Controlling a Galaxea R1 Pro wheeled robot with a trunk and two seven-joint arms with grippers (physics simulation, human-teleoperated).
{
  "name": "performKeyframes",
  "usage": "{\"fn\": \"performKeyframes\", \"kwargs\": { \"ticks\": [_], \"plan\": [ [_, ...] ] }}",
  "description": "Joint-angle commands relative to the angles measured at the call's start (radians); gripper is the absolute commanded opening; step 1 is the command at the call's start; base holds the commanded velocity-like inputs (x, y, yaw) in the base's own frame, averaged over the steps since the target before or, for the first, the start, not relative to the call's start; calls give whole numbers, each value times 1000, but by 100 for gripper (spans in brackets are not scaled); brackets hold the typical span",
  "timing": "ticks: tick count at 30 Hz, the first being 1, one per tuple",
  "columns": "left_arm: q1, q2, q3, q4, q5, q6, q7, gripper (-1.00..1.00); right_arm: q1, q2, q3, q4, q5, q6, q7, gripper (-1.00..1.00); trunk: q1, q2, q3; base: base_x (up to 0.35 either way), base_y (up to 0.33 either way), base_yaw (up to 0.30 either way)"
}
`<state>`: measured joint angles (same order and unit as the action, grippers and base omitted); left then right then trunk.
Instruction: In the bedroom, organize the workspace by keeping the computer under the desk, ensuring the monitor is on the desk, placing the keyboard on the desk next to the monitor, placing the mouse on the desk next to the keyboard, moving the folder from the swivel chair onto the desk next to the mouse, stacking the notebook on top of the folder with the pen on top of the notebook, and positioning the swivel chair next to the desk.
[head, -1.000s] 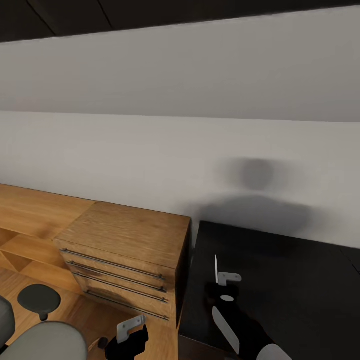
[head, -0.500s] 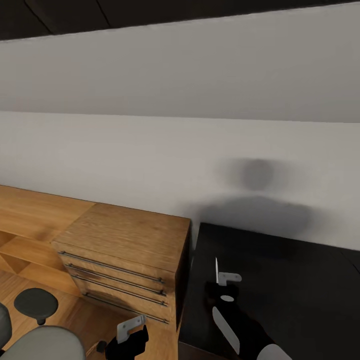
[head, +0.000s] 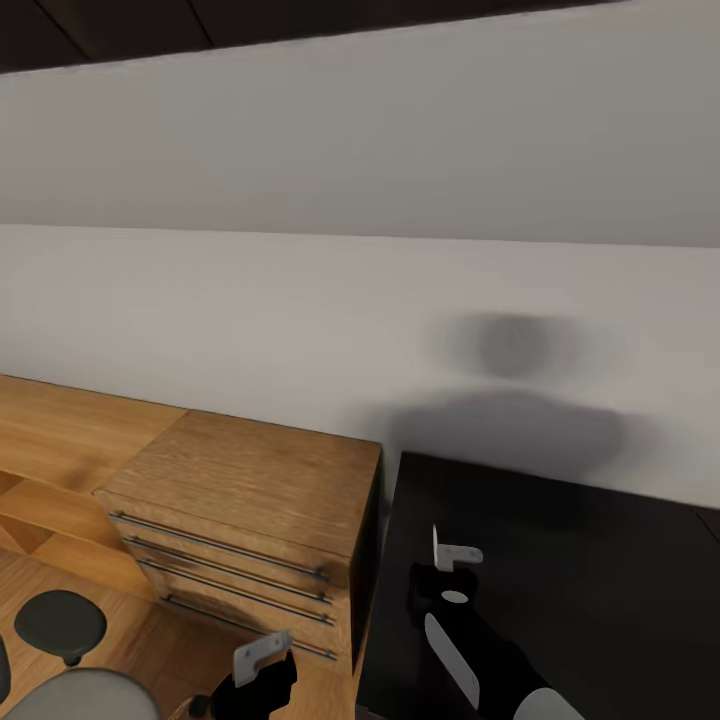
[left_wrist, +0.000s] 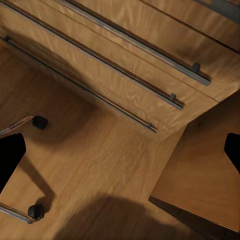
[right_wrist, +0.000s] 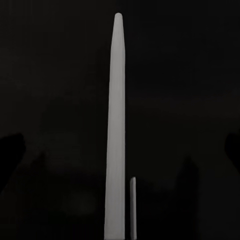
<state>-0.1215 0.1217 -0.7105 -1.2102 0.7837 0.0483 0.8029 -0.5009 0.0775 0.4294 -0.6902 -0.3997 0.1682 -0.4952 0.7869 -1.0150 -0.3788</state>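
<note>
Notebook (head: 433, 545) stands edge-on at the right gripper (head: 452, 565), a thin white sliver over the black desk (head: 590, 570). Whether those jaws clamp it, I cannot tell. Left gripper (head: 262, 668) hangs spread wide above the wood floor (left_wrist: 100, 165), beside the wooden drawers (head: 250, 490), with the swivel chair (head: 85, 695) nearby.

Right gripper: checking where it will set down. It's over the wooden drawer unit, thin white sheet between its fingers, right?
The head view shows the right gripper over the black desk, not the wooden drawer unit beside it; the thin white sheet is between its fingers.
</note>
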Motion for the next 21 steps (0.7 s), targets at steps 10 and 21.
{"fn": "performKeyframes", "kwargs": {
  "ticks": [10,21],
  "plan": [
    [-1,2,-3,-3,3,5,7,100,-1,-1,5,-2,-5,5,-8,100,0,-1,-1,36,0,0],
    [-1,3,2,-28,3,4,8,100,-1,-1,0,0,-14,14,-6,100,0,-1,-1,0,0,0]
  ]
}}
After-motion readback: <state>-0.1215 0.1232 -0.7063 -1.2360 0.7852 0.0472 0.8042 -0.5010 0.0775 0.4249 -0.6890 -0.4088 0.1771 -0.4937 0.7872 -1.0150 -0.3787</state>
